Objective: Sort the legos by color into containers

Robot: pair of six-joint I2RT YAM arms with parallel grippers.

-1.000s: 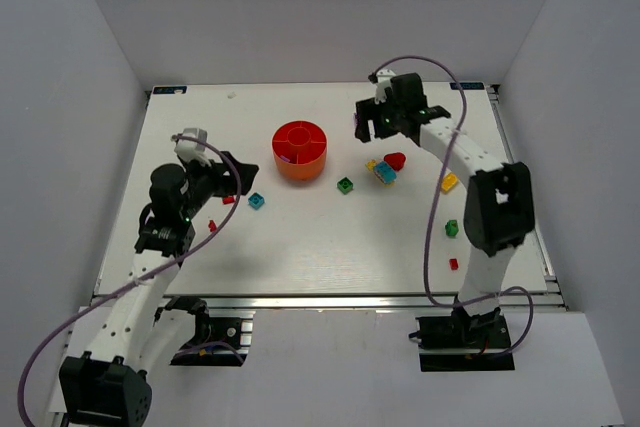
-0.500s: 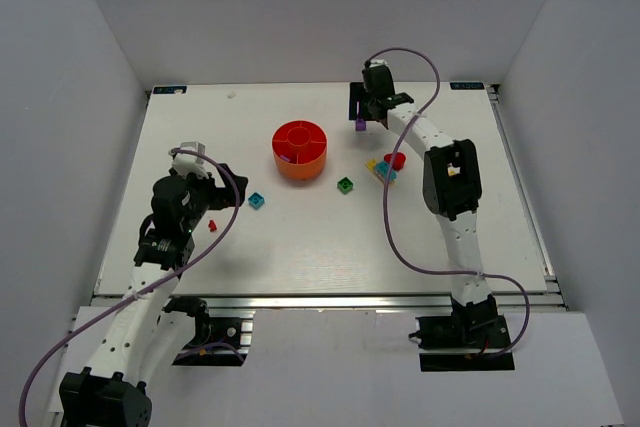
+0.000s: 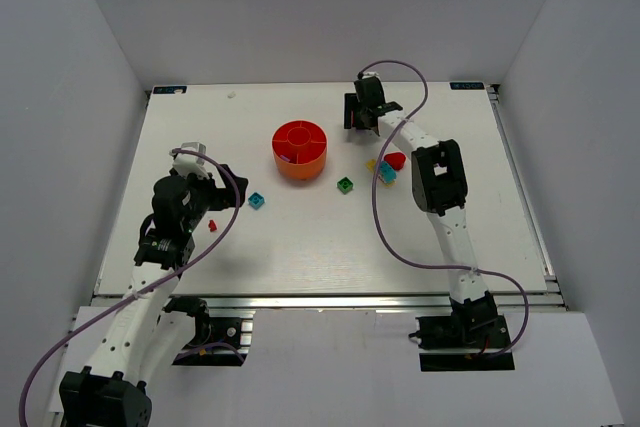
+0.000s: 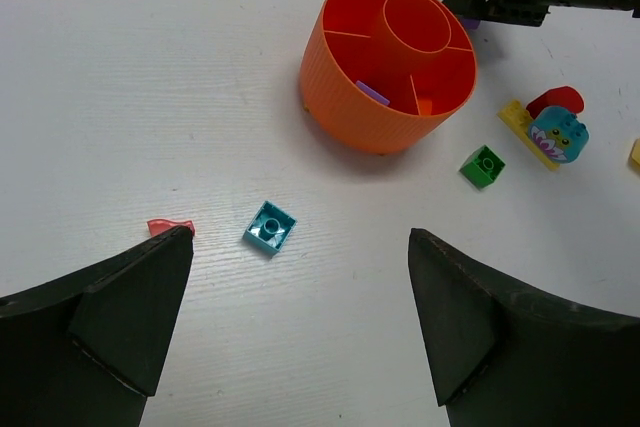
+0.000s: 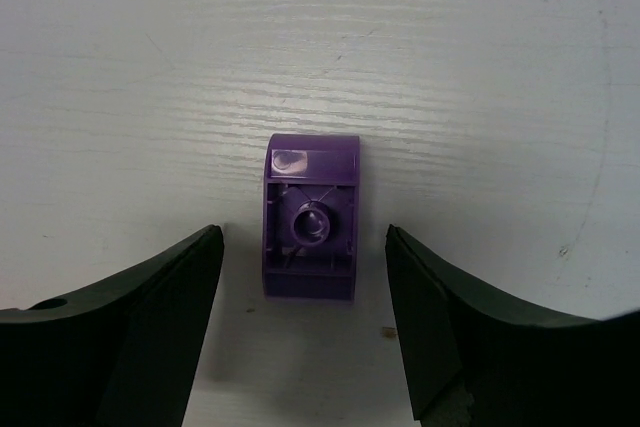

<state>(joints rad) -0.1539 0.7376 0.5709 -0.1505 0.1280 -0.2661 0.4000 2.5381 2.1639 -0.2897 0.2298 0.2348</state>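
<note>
The red-orange bowl (image 3: 300, 151) with wedge compartments stands at the table's middle back; in the left wrist view (image 4: 340, 87) one compartment holds a purple piece (image 4: 372, 94). My right gripper (image 3: 358, 117) is open just right of the bowl. A purple brick (image 5: 311, 217) lies upside down on the table between its fingers, touching neither. My left gripper (image 3: 228, 190) is open and empty. Below it lie a cyan brick (image 4: 269, 227) and a small red piece (image 4: 165, 227), both of which also show in the top view: cyan brick (image 3: 257, 201), red piece (image 3: 212, 226).
A green brick (image 3: 345, 185) lies right of the bowl. Beyond it is a cluster of yellow, cyan and red pieces (image 3: 386, 168), also in the left wrist view (image 4: 555, 127). The right arm stretches across the table's right half.
The right arm has swung left and toward the back, bringing its open gripper over the purple brick. The left gripper has pulled back slightly.
</note>
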